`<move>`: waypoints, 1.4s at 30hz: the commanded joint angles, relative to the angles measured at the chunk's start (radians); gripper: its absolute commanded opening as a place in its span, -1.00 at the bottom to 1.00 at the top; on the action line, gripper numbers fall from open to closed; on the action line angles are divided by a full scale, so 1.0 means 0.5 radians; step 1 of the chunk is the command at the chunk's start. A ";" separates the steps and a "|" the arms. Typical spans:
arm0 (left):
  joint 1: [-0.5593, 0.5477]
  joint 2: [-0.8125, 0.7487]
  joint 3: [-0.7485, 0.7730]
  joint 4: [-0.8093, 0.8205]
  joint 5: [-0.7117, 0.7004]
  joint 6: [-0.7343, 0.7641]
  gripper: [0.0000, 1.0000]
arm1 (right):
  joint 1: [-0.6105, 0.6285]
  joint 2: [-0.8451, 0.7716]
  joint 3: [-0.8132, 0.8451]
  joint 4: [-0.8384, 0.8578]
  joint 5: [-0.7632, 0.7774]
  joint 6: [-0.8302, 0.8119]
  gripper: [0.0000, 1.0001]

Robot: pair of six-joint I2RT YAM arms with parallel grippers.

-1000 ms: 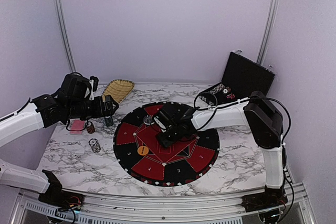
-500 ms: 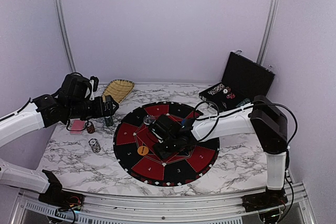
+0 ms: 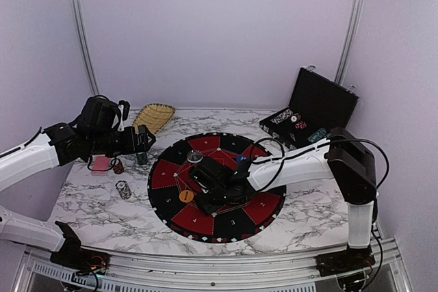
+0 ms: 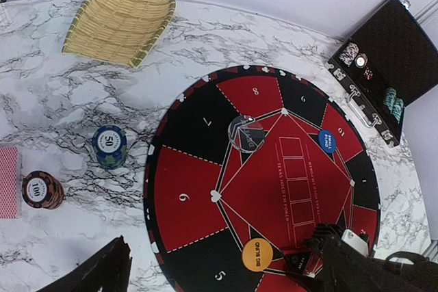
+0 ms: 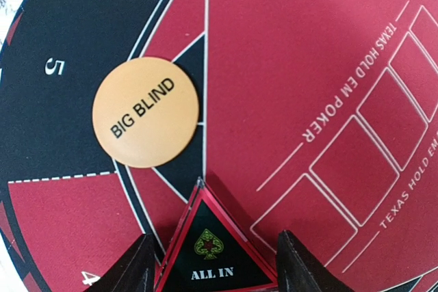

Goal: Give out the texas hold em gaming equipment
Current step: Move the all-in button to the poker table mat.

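Far left, chip stacks point(image 4: 42, 190) and cards point(image 4: 7, 181) wait on the desk; left end effector point(image 3: 142, 143) hovers above them, grip unreadable. Over the mat point(image 4: 185, 196), right end effector point(image 5: 215, 237) pinches the ALL IN triangle point(image 5: 212, 254) just beside the BIG BLIND disc point(image 5: 146, 112). Placement step, I reckon: lower flat, then release.

Hold'em pieces, spread over mat point(image 4: 185, 196) and desk point(image 4: 82, 100).
Orange BIG BLIND disc point(image 5: 146, 112), blue disc point(image 4: 328, 140) and clear disc point(image 4: 246, 133) lie flat on the mat. ALL IN triangle point(image 5: 209, 259) sits between the right hand point(image 5: 215, 237) fingers. "50" chip stack point(image 4: 109, 146), "100" chip stack point(image 4: 42, 190) and pink-red card point(image 4: 8, 181) are on the desk.
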 commanded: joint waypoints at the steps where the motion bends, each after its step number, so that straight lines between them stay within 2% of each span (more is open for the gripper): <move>1: 0.009 0.017 0.032 0.057 0.011 0.017 0.98 | 0.049 0.007 -0.019 -0.086 -0.117 0.073 0.17; 9: 0.009 0.027 0.029 0.072 0.015 0.011 0.98 | 0.050 -0.015 -0.003 -0.097 -0.059 0.068 0.23; 16: 0.012 0.035 0.035 0.070 0.014 0.014 0.98 | 0.028 -0.070 0.056 -0.081 0.037 0.059 0.59; 23: 0.026 0.038 0.062 0.020 -0.025 0.018 0.98 | -0.036 -0.243 0.052 -0.005 0.108 0.047 0.72; 32: 0.095 0.166 0.197 -0.202 -0.170 0.128 0.98 | -0.204 -0.687 -0.238 0.309 0.279 0.075 0.72; 42: 0.231 0.466 0.326 -0.305 -0.180 0.279 0.98 | -0.337 -1.327 -0.735 0.954 0.520 -0.102 0.76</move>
